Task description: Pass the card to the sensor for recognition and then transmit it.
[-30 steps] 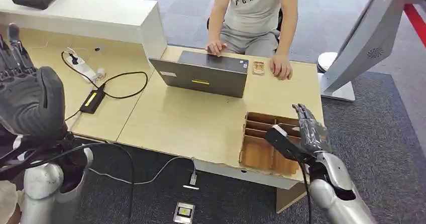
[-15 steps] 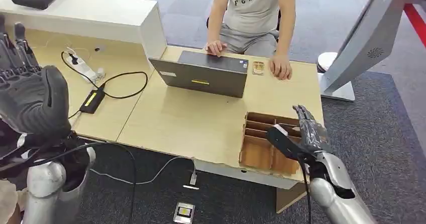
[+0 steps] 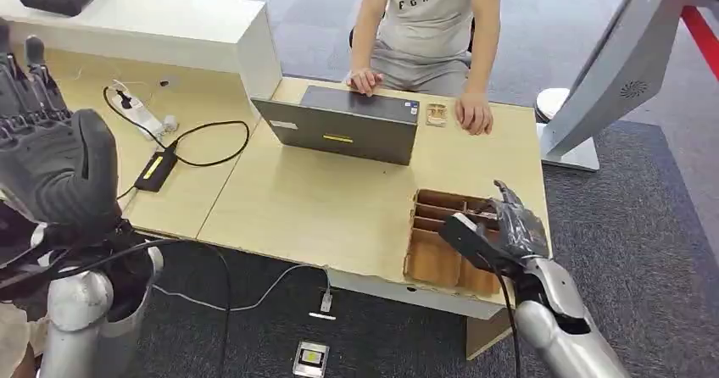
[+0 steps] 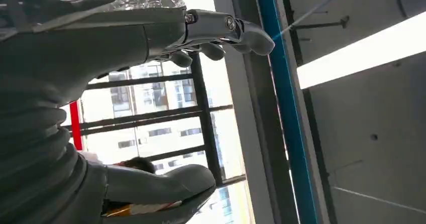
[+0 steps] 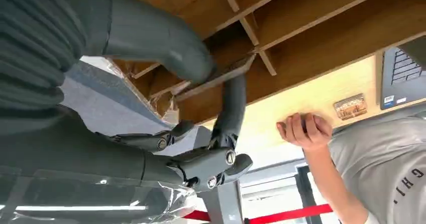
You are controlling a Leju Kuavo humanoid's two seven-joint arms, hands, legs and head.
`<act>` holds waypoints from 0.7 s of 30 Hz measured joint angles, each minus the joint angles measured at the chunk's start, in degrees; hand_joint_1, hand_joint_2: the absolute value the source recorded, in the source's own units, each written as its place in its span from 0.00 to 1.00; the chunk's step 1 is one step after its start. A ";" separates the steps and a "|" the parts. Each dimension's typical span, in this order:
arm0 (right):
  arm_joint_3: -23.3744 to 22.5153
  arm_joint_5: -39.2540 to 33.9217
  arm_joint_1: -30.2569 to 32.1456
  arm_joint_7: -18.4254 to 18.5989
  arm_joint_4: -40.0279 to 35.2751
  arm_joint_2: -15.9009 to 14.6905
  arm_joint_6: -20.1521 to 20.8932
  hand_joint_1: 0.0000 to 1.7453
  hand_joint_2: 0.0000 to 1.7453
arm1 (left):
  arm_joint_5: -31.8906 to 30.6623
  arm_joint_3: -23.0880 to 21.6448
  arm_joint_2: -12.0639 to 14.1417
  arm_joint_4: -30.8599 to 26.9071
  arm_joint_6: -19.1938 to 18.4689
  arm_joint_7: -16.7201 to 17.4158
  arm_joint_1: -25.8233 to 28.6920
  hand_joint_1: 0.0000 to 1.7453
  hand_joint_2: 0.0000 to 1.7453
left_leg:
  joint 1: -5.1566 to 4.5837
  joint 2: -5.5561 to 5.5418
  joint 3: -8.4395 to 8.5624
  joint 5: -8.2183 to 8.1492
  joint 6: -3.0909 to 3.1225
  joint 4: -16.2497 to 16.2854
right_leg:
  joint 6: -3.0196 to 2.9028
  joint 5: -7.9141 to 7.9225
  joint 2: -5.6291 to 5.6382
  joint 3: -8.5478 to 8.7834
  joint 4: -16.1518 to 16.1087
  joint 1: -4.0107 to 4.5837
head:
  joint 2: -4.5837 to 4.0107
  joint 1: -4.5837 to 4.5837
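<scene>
My right hand (image 3: 502, 230) reaches down into the wooden divided box (image 3: 429, 264) at the desk's near right corner. In the right wrist view my thumb (image 5: 166, 48) and a finger (image 5: 232, 103) sit on either side of a thin flat card (image 5: 221, 76) standing by a divider (image 5: 261, 58), pinching it. My left hand (image 3: 52, 168) is raised high at the left, fingers (image 3: 25, 81) pointing up and apart, thumb (image 4: 161, 184) held out straight, well away from the desk. A flat black device with a yellow label (image 3: 155, 168) lies on the left desk.
A person (image 3: 428, 22) sits behind the desk at an open laptop (image 3: 346, 125), one hand (image 5: 304, 130) beside a small brown item (image 3: 436, 113). A power strip and cables (image 3: 140, 113) lie at the left. A white stand (image 3: 623, 69) rises on the right. A small device (image 3: 310, 358) lies on the floor.
My right hand has dropped lower into the box and its fingers have curled in towards the thumb. The left hand has barely moved.
</scene>
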 joint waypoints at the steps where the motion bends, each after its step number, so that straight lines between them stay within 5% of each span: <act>1: 0.07 0.00 -0.15 -0.05 0.13 0.07 -0.02 0.99 1.00 | 0.00 -0.02 0.00 0.00 0.02 0.00 0.00 0.00 1.00 | 0.00 0.00 0.00 0.00 0.00 0.00 | 0.00 0.00 0.00 0.00 0.00 0.00 | 0.00 -0.02; 9: 0.66 -0.26 -1.23 -0.15 1.14 0.63 -0.20 0.90 1.00 | -0.17 -0.29 0.00 0.00 0.53 -0.18 0.00 0.00 1.00 | 0.00 0.00 0.00 0.00 0.00 0.00 | 0.00 0.00 0.00 0.00 0.00 0.00 | 0.00 0.00; 21: 1.60 -0.50 -1.81 -0.20 2.27 1.53 -0.44 1.00 1.00 | -0.59 -0.70 -0.09 0.00 1.05 -0.63 0.00 0.00 1.00 | 0.00 0.00 0.01 0.00 0.00 0.00 | 0.00 0.00 0.00 0.00 0.00 0.00 | 0.00 0.00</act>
